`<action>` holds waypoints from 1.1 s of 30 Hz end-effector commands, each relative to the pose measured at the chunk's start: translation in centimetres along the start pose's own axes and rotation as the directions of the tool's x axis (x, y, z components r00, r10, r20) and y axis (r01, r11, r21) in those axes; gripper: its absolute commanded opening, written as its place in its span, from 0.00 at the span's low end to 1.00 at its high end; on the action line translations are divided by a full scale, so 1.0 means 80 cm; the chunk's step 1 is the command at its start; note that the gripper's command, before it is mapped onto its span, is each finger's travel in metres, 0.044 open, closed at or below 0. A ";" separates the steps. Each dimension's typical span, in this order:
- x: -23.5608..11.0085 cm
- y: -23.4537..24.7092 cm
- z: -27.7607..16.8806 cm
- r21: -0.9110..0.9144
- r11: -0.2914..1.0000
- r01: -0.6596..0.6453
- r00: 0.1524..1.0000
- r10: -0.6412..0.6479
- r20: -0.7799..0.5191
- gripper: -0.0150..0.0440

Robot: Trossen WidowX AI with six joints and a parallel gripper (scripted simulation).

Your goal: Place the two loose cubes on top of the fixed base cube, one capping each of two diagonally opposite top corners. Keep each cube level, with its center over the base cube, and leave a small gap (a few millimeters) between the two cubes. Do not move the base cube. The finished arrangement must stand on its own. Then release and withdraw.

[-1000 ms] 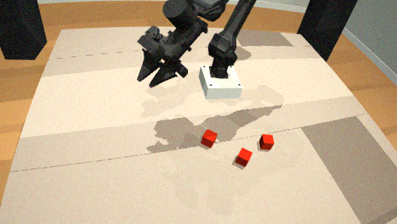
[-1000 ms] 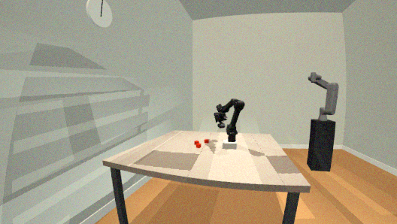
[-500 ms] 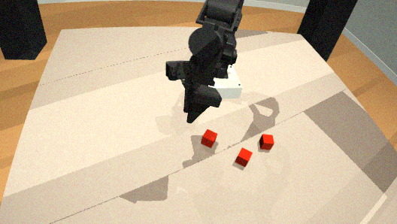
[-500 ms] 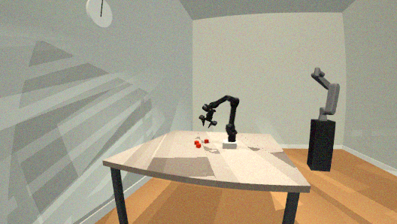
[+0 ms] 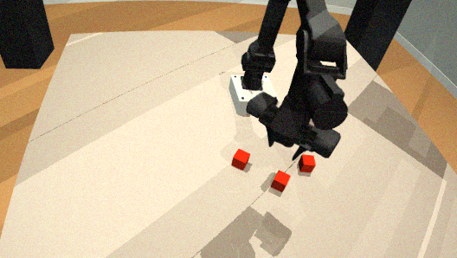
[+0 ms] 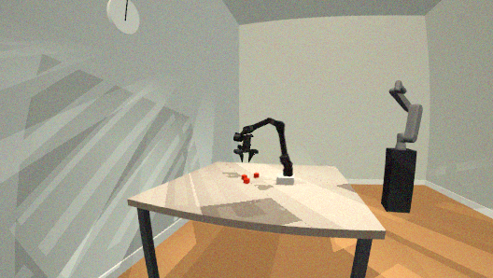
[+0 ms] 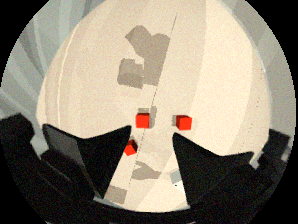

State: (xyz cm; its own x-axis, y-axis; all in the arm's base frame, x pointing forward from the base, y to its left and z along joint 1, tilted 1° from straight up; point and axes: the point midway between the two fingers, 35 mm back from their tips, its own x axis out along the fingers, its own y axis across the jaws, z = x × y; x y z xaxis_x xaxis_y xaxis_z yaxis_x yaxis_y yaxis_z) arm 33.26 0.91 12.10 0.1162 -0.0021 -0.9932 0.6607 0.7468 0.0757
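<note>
Three red cubes of like size lie apart on the pale table (image 5: 108, 130) (image 6: 303, 210): a left cube (image 5: 241, 158), a front cube (image 5: 281, 180) and a right cube (image 5: 306, 163). I cannot tell which one is the fixed base. In the exterior view they are small red dots (image 6: 246, 179) under the arm. In the wrist view two cubes (image 7: 143, 120) (image 7: 184, 121) lie beyond the fingertips and a third cube (image 7: 129, 149) sits by the left finger's inner edge. My gripper (image 5: 286, 147) (image 6: 246, 156) (image 7: 152, 132) is open and empty, pointing down well above the cubes.
The arm's white mounting plate (image 5: 253, 93) (image 6: 285, 180) sits on the table behind the cubes. A second grey arm (image 6: 407, 118) stands on a black pedestal (image 6: 398, 187) off the table to the right. Dark pillars (image 5: 22, 30) (image 5: 376, 26) stand beyond the far edge.
</note>
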 end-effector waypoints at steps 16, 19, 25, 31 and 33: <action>0.081 0.024 -0.031 -0.166 0.986 0.029 0.997 -0.040 -0.068 0.70; 0.082 0.024 -0.031 -0.166 0.986 0.029 0.997 -0.040 -0.068 0.70; 0.100 0.024 -0.032 -0.166 0.986 0.029 0.997 -0.040 -0.068 0.70; 0.107 0.023 -0.032 -0.166 0.986 0.029 0.997 -0.040 -0.068 0.70; 0.111 0.023 -0.032 -0.166 0.986 0.029 0.997 -0.040 -0.068 0.70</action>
State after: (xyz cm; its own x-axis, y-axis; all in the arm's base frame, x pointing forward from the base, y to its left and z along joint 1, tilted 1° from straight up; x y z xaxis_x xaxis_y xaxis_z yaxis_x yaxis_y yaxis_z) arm 33.73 3.94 3.88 0.0492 0.0090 -0.9987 0.5352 0.8440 0.0340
